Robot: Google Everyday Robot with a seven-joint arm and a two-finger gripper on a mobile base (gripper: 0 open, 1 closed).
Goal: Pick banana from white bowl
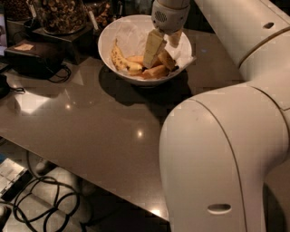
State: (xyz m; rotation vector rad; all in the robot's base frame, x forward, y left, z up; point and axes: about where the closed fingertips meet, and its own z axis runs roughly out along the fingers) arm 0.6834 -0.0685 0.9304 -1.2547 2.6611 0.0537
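The white bowl (108, 34) stands at the back of the table, lined with crumpled white paper. A spotted yellow banana (120, 59) lies along its left inside wall, with several orange-yellow pieces (156, 71) beside it at the bottom. My gripper (161, 55) reaches down into the bowl from above, right of the banana, over the orange-yellow pieces. Its fingers (152, 47) are apart and hold nothing that I can see. The far finger is partly hidden.
A clear jar of nuts (59, 13) on a dark stand sits left of the bowl. A black device with a cable (34, 56) lies at the far left. My arm's large white link (217, 158) fills the right foreground. Cables (41, 199) lie on the floor below the table's front edge.
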